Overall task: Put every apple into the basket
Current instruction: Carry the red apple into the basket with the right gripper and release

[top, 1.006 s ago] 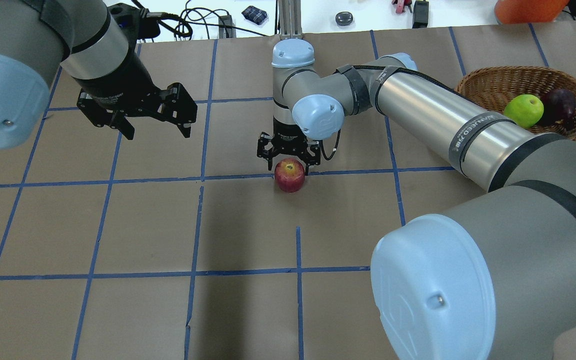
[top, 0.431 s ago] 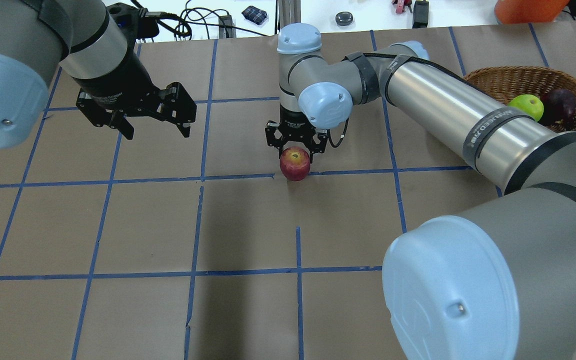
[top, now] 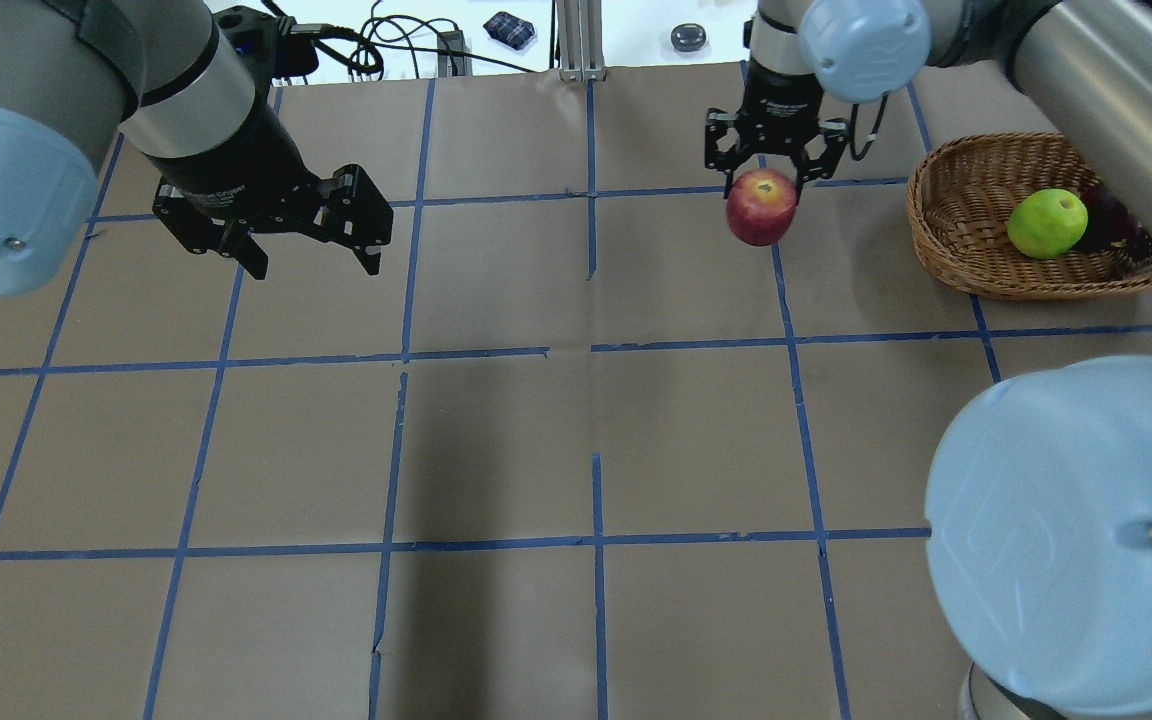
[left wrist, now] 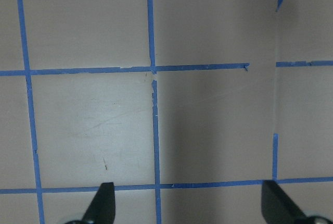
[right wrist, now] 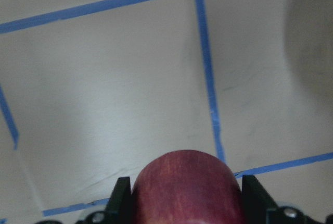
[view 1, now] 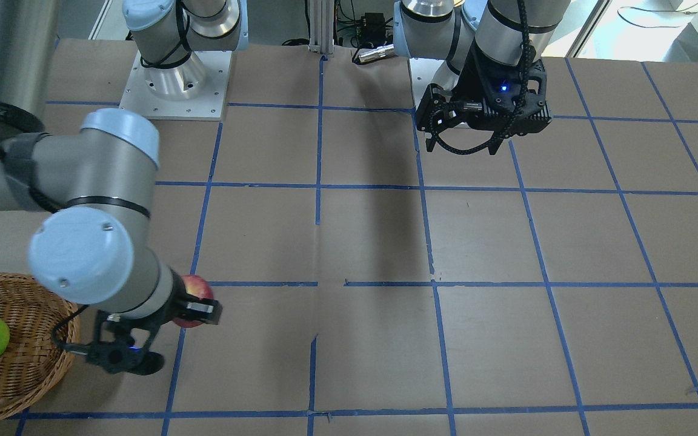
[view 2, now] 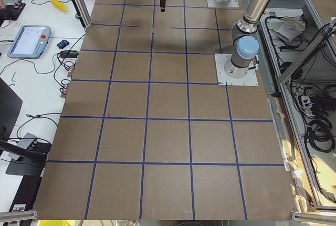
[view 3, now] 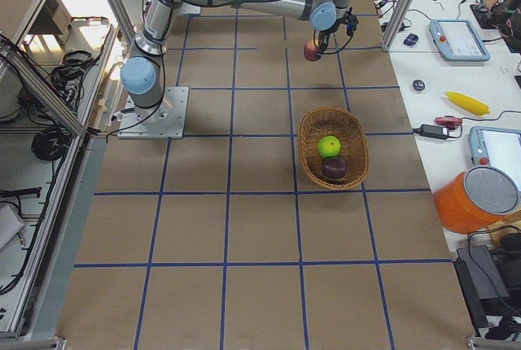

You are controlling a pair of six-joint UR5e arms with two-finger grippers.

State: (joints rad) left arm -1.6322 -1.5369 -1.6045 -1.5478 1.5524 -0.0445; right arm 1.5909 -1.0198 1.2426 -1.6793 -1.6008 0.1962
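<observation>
As the right pincer point(top: 764, 188) grips an apple point(top: 761, 210), basket point(top: 923, 220) seemingly holds two.

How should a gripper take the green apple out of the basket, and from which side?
Probably from straight above, pinching the green apple across its widest middle. It is round, the basket rim blocks a sideways approach, and the dark apple lies right beside it, so pinch along the free sides.

Oval light-brown wicker basket point(top: 966, 190): rough weave. Round dark-red apple point(top: 761, 207): smooth, glossy. Brown paper table cover point(top: 496, 450): matt.
</observation>
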